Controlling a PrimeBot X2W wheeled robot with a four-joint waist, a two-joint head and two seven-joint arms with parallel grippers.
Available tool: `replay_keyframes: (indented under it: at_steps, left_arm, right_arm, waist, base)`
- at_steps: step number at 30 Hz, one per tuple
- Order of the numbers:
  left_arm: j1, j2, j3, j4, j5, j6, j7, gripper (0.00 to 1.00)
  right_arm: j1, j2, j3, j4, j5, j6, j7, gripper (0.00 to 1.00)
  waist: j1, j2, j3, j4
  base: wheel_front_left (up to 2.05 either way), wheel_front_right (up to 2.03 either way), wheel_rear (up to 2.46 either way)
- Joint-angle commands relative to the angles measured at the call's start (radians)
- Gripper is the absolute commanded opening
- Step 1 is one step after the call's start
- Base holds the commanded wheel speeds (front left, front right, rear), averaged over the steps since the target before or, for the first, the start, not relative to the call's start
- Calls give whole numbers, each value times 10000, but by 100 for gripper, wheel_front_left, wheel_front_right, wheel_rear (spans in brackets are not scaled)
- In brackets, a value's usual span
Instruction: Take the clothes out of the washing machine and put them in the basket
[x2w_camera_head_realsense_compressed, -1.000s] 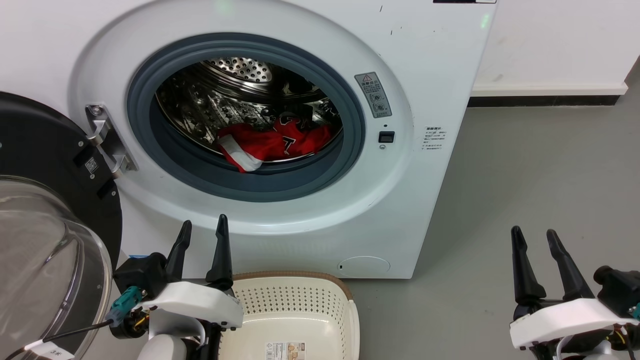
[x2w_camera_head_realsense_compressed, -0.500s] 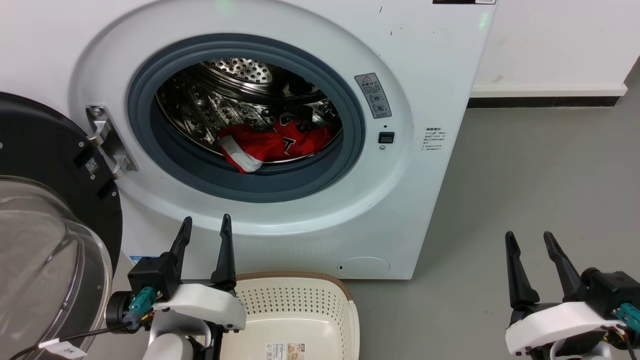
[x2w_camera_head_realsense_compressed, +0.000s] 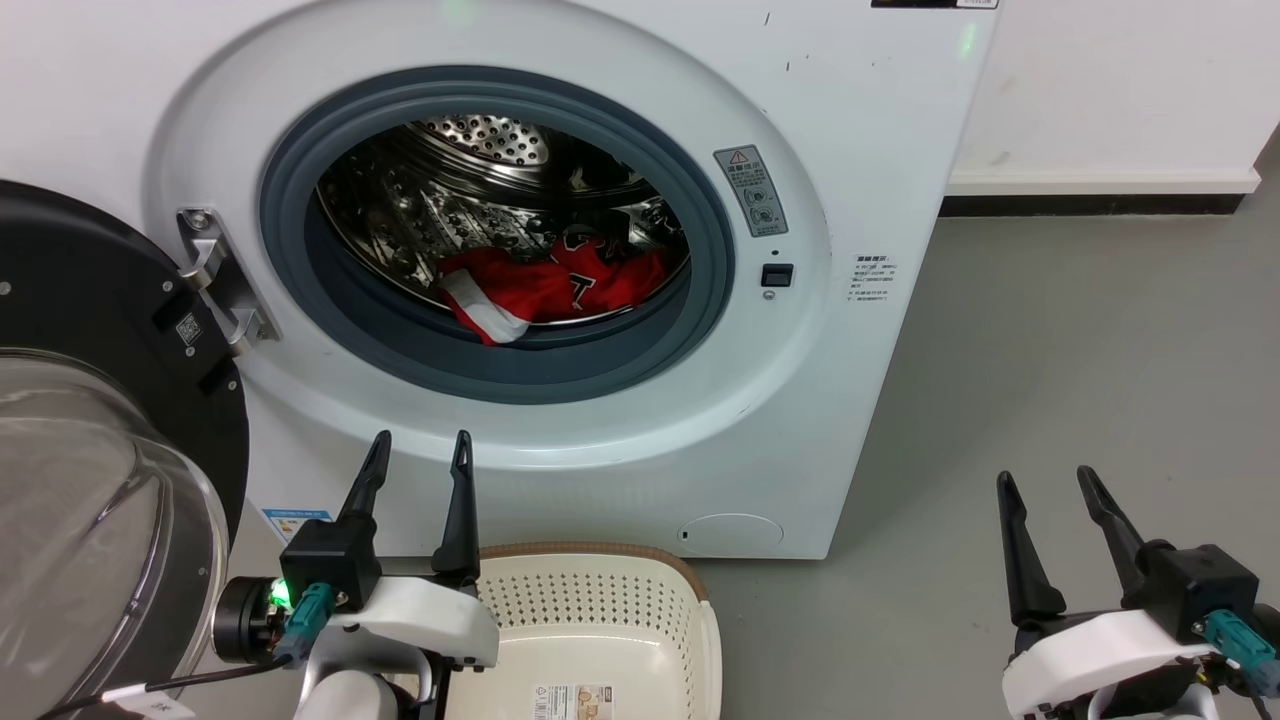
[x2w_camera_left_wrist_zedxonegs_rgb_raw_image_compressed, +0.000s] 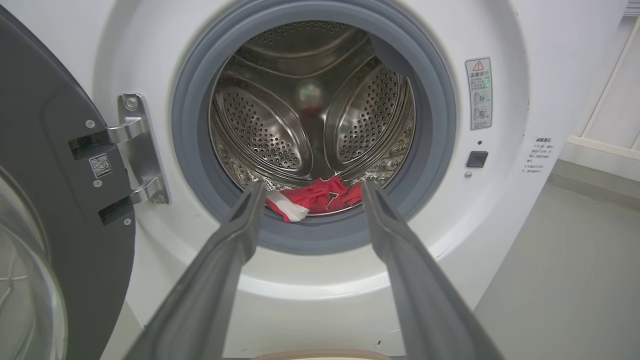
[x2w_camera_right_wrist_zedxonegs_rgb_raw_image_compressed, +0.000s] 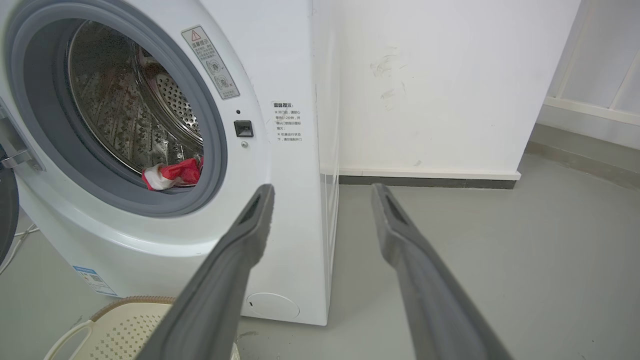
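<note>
The white washing machine (x2w_camera_head_realsense_compressed: 860, 120) stands with its black-framed glass door (x2w_camera_head_realsense_compressed: 90, 400) swung open to the left. Red clothes (x2w_camera_head_realsense_compressed: 560, 290) with a white band lie at the front of the steel drum, also seen as clothes (x2w_camera_left_wrist_zedxonegs_rgb_raw_image_compressed: 315, 197) in the left wrist view and clothes (x2w_camera_right_wrist_zedxonegs_rgb_raw_image_compressed: 172, 174) in the right wrist view. The cream basket (x2w_camera_head_realsense_compressed: 700, 640) sits on the floor below the machine's opening, with nothing but a label sticker on its bottom. My left gripper (x2w_camera_head_realsense_compressed: 420, 445) is open, just left of the basket and below the drum. My right gripper (x2w_camera_head_realsense_compressed: 1045, 480) is open over the floor at the right.
Grey floor (x2w_camera_head_realsense_compressed: 1080, 350) stretches right of the machine to a white wall with a dark skirting (x2w_camera_head_realsense_compressed: 1090, 203). The open door's hinge (x2w_camera_head_realsense_compressed: 215, 290) sticks out on the left of the opening. A white cable lies on the floor (x2w_camera_right_wrist_zedxonegs_rgb_raw_image_compressed: 15, 240) beside the machine.
Both grippers have turned a little, the right one drifting slightly left. Clothes, basket and door have stayed put.
</note>
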Motion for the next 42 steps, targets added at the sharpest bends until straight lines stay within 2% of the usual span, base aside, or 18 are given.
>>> replay_keyframes:
  at_steps: [1, 14, 33, 42]
  left_arm:
    - [54, -42, 28, -25, 104, -24, -100, 100]
    - [70, -145, 71, 53, 835, -102, -327, 100]
    - [-20, -269, 166, 206, 873, -175, -319, 100]
    - [-1691, -224, 75, 1201, 1182, -156, -319, 100]
  right_arm:
    - [99, 10, 20, -14, -176, -3, -49, 100]
    - [96, 13, 106, 75, -1035, -3, -161, 100]
    - [14, 13, 125, 253, -649, -3, -177, 100]
    - [-486, 13, 501, 76, -464, -3, -204, 100]
  waist:
    - [0, 0, 0, 11]
    - [0, 0, 28, 32]
    - [0, 0, 46, 88]
    - [0, 0, 924, -283]
  base:
    - [0, 0, 0]
    - [0, 0, 0]
    - [0, 0, 0]
    - [0, 0, 0]
